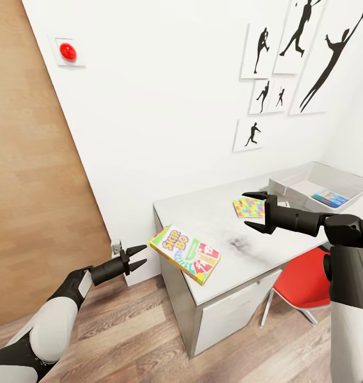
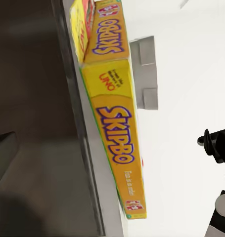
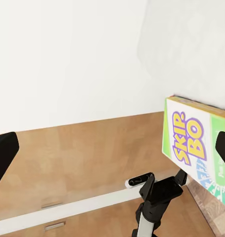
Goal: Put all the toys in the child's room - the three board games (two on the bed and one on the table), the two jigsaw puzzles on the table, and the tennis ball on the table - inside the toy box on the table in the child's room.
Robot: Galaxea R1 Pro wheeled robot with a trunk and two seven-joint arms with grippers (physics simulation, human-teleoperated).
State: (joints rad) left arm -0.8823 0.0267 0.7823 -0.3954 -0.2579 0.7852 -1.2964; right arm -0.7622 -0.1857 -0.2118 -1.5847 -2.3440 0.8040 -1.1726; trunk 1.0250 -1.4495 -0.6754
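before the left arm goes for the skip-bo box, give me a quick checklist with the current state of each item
1. Left gripper open and empty: ok, fingers spread, nothing between them.
2. Skip-Bo box within reach: ok, it lies at the table corner nearest that gripper, apart from it.
3. Box stable: not ok, its near end juts past the table edge.
4. Right gripper out of the way: ok, open and empty, over the table near the jigsaw puzzle.
5. Toy box ready: ok, one colourful box inside, bare floor left.
6. Other toys located: cannot tell, beyond the jigsaw puzzle on the table and the colourful box in the toy box.
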